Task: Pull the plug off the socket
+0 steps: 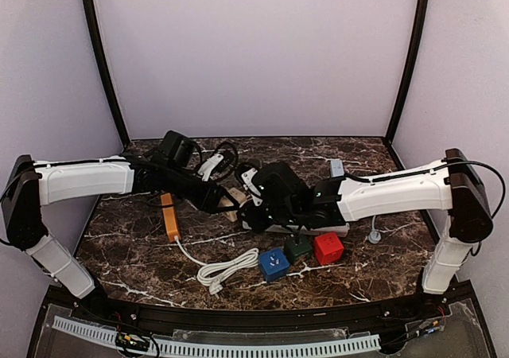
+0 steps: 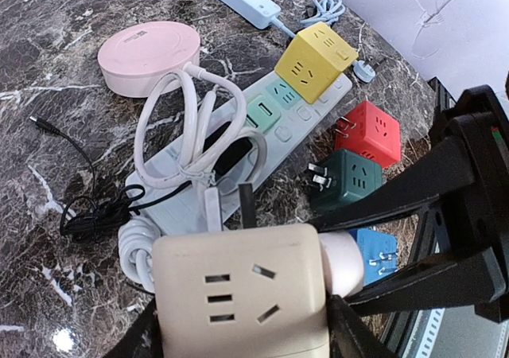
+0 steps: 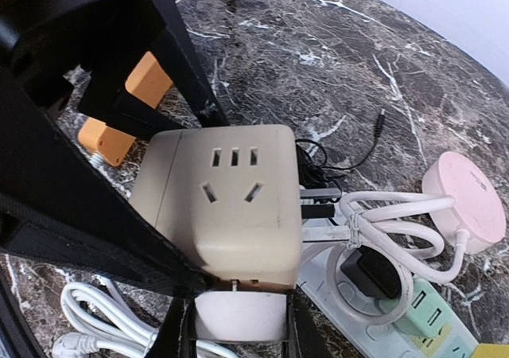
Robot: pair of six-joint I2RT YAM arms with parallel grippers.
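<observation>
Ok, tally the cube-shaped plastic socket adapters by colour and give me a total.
beige plastic cube adapter: 1
yellow plastic cube adapter: 1
red plastic cube adapter: 1
dark green plastic cube adapter: 1
blue plastic cube adapter: 1
Total: 5
</observation>
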